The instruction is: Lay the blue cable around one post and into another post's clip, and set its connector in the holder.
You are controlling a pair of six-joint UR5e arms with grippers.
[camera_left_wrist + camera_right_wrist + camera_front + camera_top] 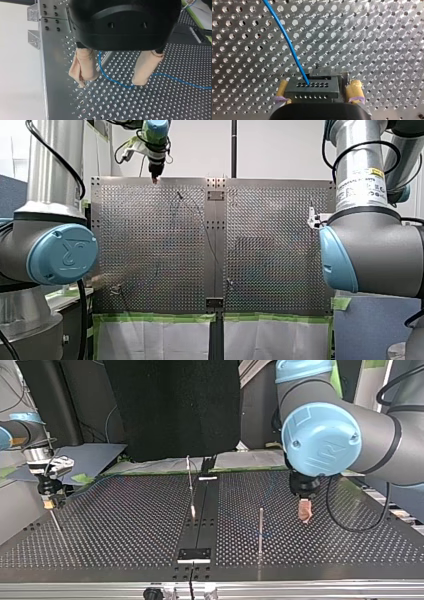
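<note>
Near table [51, 82] edge, left fingers [83, 66] apart over blue cable [110, 78]; right fingers [354, 90] clamp connector [312, 88].

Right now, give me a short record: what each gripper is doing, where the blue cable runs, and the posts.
left gripper: open, beige pads astride the thin blue cable, low over the perforated metal table
right gripper: yellow pads shut on the black rectangular connector
cable: enters the connector's holed face
posts: thin metal post mid-table; second thin post nearer the left gripper
</note>
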